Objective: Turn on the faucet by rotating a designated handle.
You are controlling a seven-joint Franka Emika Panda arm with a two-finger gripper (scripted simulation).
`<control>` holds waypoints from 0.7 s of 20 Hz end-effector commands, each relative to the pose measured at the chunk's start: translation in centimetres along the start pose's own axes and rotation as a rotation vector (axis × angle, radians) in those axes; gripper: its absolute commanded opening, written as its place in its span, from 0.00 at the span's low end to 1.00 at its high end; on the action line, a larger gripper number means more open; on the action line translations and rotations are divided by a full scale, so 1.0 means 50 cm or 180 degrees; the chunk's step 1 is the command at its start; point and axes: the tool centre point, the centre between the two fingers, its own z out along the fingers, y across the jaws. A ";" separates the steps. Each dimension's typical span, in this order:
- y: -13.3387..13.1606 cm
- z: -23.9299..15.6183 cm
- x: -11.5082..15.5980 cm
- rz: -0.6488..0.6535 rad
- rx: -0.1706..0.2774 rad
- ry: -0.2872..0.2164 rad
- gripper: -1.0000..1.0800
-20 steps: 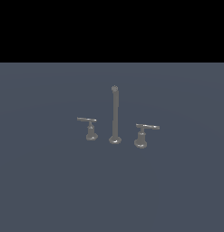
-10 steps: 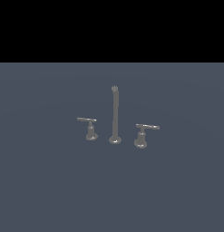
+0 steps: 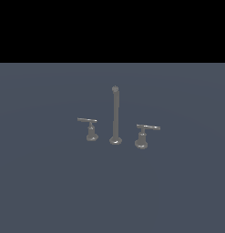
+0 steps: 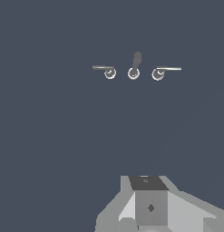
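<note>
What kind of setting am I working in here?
Apparently a bare simulated test scene, not a real kitchen or bathroom: a grey metal faucet with its handle and a twin lever stands on a plain slate-blue floor under a black backdrop.

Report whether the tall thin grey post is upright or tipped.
Upright: the tall thin grey post rises straight from its round base between both levers.

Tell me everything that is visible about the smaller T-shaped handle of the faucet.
The handle is a dull grey, metal-looking lever: a thin bar lying level on a short stem that flares into a round base. It stands upright on the dark blue-grey surface, on the exterior view's left of the tall thin post, apart from it. Its bar points away from the post. From above, in the wrist view, it shows as a small ring with a thin bar. Nothing touches it; no gripper is near it.
</note>
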 end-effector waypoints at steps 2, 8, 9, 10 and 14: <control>-0.021 0.026 0.042 0.0254 0.0109 -0.0060 0.00; -0.059 0.085 0.119 0.0785 0.0260 -0.0180 0.00; -0.065 0.096 0.132 0.0878 0.0278 -0.0200 0.00; -0.071 0.107 0.144 0.0973 0.0295 -0.0219 0.00; -0.093 0.155 0.192 0.1360 0.0339 -0.0291 0.00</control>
